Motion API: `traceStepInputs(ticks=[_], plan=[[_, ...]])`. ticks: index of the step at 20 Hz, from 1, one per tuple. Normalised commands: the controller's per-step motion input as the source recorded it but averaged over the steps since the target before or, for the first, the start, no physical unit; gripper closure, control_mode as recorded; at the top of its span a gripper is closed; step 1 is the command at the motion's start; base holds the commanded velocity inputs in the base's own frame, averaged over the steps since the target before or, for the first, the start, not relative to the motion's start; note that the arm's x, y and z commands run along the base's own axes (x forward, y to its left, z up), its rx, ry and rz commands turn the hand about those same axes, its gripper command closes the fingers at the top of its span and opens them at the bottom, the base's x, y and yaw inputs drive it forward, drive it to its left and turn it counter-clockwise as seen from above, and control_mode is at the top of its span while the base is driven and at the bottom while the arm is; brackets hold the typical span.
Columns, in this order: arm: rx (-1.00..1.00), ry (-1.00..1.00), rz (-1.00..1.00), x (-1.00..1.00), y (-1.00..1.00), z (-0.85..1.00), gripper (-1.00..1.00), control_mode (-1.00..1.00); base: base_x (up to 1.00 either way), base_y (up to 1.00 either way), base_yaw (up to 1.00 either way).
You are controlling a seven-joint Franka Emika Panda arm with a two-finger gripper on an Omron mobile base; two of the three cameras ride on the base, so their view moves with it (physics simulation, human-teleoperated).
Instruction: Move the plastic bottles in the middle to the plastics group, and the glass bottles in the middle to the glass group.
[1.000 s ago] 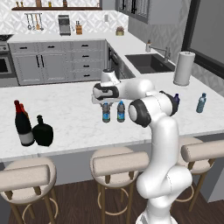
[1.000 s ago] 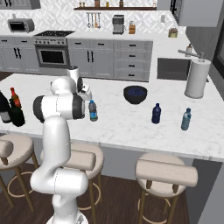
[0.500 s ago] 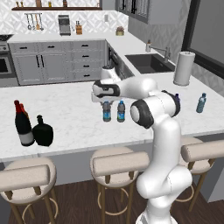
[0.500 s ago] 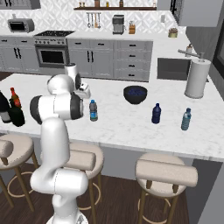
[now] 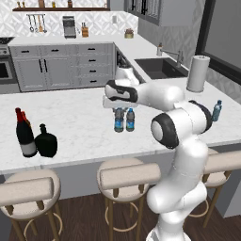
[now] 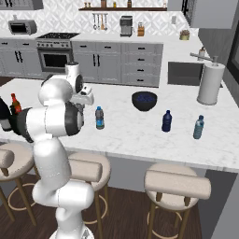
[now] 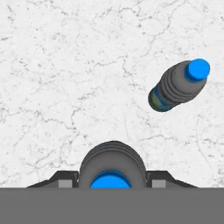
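Note:
Two small clear water bottles with blue labels stand side by side mid-counter, the left one (image 5: 118, 120) and the right one (image 5: 130, 119). My gripper (image 5: 114, 106) is closed on the left one. In the hand view that bottle (image 7: 112, 164) sits right between my fingertips (image 7: 64, 179), its blue cap up, while the other bottle (image 7: 178, 85) stands apart at the upper right. The squat black bottle (image 5: 46, 142) rests beside the red-topped wine bottles (image 5: 24, 133) at the far left. The dark-blue bottle (image 6: 166, 121) and the teal bottle (image 6: 199, 127) stand at the right.
A black bowl (image 6: 144, 101) sits behind the middle of the counter. A paper towel roll (image 5: 197, 73) stands near the sink (image 5: 160, 68). Three stools line the counter's near edge (image 5: 84, 160).
The hand has drifted slightly right, carrying the left water bottle. The other bottles have not moved.

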Motion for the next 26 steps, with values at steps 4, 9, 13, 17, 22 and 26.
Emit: traceStepInputs(ticks=[4,9,13,17,22,26], plan=[[0.13,-0.02,0.00,-1.00,-0.28,0.07,1.00,-1.00,0.00,0.00,0.00],[0.00,-0.08,0.08,-0.99,-0.44,0.01,1.00,-1.00,0.00,0.00,0.00],[-0.01,-0.17,0.12,-0.60,-0.79,0.19,1.00,-1.00,0.00,0.00,0.00],[-0.03,-0.04,0.06,-0.24,-0.85,0.20,1.00,-1.00,0.00,0.00,0.00],[-0.07,0.00,0.08,-0.03,-0.85,0.16,1.00,-1.00,0.00,0.00,0.00],[-0.12,0.00,0.00,0.21,-0.74,0.11,1.00,-1.00,0.00,0.00,0.00]])
